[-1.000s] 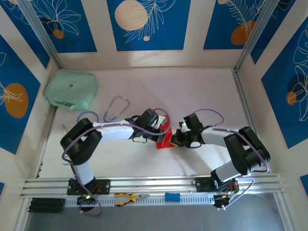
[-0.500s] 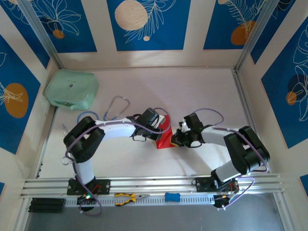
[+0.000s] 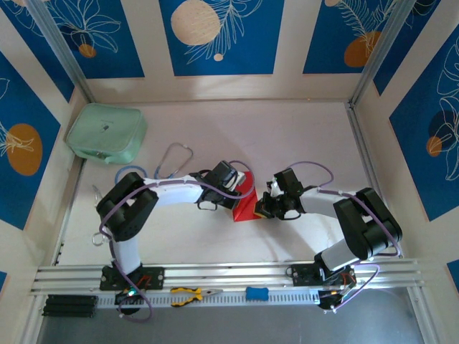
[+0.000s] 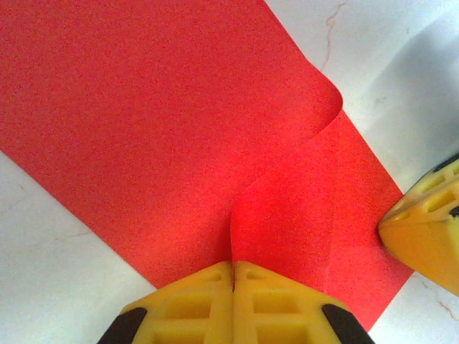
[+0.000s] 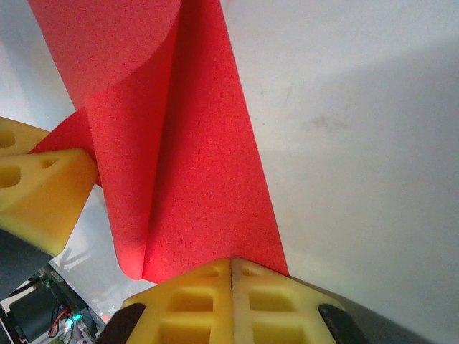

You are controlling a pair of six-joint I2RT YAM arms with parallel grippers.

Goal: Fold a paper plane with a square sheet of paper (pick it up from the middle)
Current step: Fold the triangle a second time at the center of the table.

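Observation:
The square sheet of paper [image 3: 246, 206] is bright red and hangs bent between both grippers near the table's middle. My left gripper [image 3: 241, 189] is shut on one edge of it; in the left wrist view its yellow jaws [image 4: 233, 266] pinch the red sheet [image 4: 158, 129], which curls over into a soft fold. My right gripper [image 3: 264, 206] is shut on the opposite edge; its jaws [image 5: 231, 261] clamp the sheet [image 5: 201, 172] beside the fold. Each wrist view catches the other gripper's yellow fingertip [image 4: 424, 231] [image 5: 39, 190] close by. The paper plane is still unfinished.
A mint-green pouch [image 3: 106, 133] lies at the back left, with a stethoscope [image 3: 174, 159] and a blue ring [image 3: 131, 174] just behind the left arm. Yellow-handled pliers [image 3: 192, 293] and a blue tool [image 3: 257, 293] rest on the front rail [image 3: 215, 276]. Patterned walls enclose the table.
The left arm's elbow has shifted slightly to the right. Both grippers and the red sheet have stayed almost where they were.

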